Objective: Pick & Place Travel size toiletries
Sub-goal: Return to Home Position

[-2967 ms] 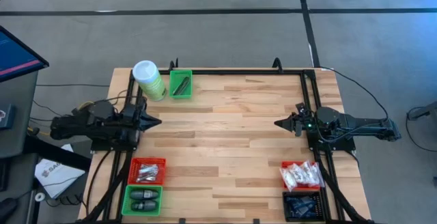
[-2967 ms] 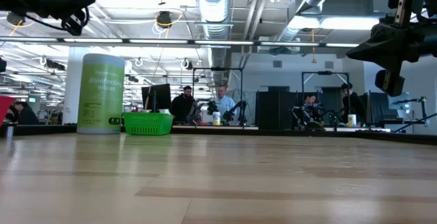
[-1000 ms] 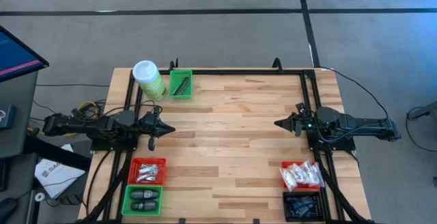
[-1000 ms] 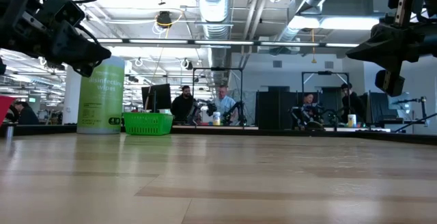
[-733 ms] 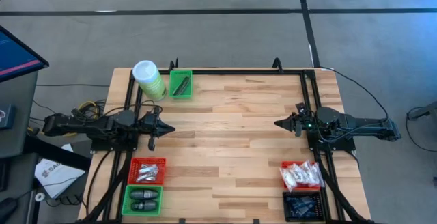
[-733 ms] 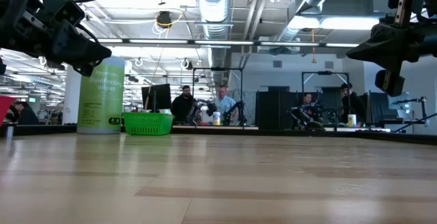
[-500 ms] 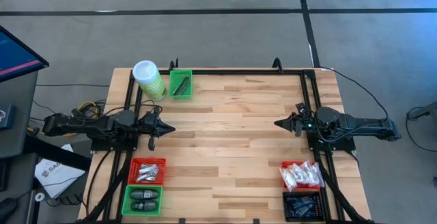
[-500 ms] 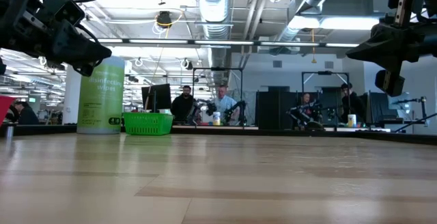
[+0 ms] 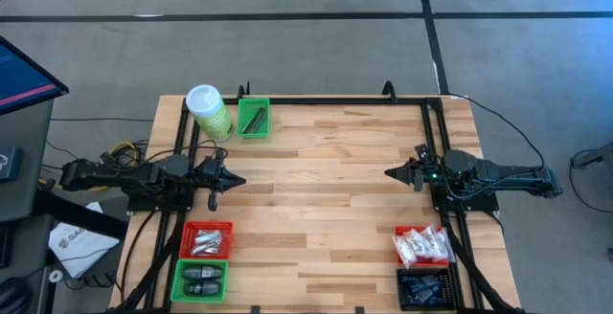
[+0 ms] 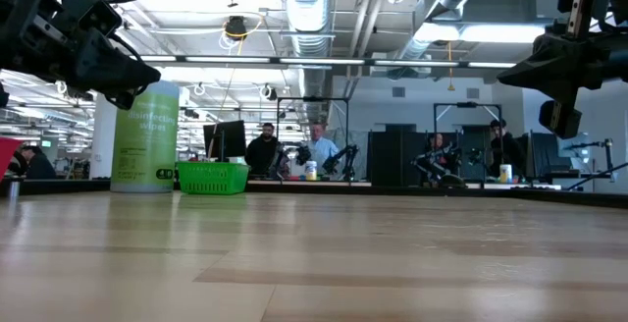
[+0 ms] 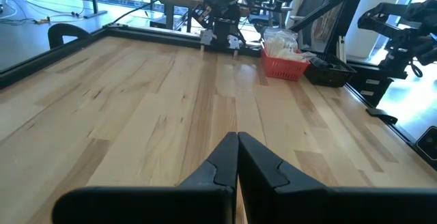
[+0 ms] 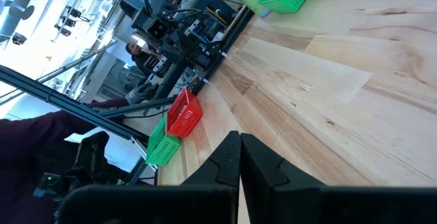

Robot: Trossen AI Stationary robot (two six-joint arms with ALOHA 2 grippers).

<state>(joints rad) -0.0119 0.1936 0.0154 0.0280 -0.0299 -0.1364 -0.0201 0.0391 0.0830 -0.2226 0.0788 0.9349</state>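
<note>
grey floor (image 9: 306, 56) around wood table (image 9: 326, 190); exposed ducts (image 10: 312, 8), strip lights (image 10: 294, 59) overhead; people (image 10: 263, 150) seated far back

Inventory, as counted from above.

- Table (image 9: 326, 190): one.
- Robot arms: two, left arm (image 9: 144, 175) and right arm (image 9: 479, 172).
- Bins: five.
  - Green: two, upper green bin (image 9: 265, 121) and lower green bin (image 9: 176, 280).
  - Red: two, left red bin (image 9: 207, 225) and right red bin (image 9: 407, 229).
  - Black bin (image 9: 399, 290): one.
- Green canister (image 9: 209, 111) with white lid: one.
- Dark comb (image 9: 254, 119): one.
- Silvery tubes (image 9: 205, 243), black oval pieces (image 9: 201, 280), white sachets (image 9: 421, 246), dark packets (image 9: 424, 290): several of each, heaped, exact numbers not countable.
</note>
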